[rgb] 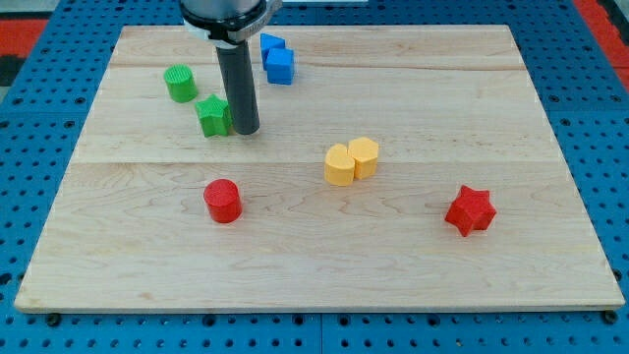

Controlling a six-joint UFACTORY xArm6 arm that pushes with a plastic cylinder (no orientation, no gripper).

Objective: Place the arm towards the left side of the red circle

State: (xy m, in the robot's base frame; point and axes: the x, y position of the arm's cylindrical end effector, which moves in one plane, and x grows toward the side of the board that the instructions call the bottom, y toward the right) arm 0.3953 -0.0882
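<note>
The red circle [222, 201] is a short red cylinder on the wooden board [413, 265], left of centre and toward the view's bottom. My tip [246, 130] rests on the board above it and slightly to its right, touching or nearly touching the right side of a green star [212, 116]. The rod rises straight up from the tip to the arm at the view's top.
A green cylinder [180, 84] sits upper left. Two blue blocks [277, 59] lie at the top, right of the rod. A yellow heart [340, 165] and a yellow hexagon [364, 156] touch near centre. A red star [470, 210] sits lower right.
</note>
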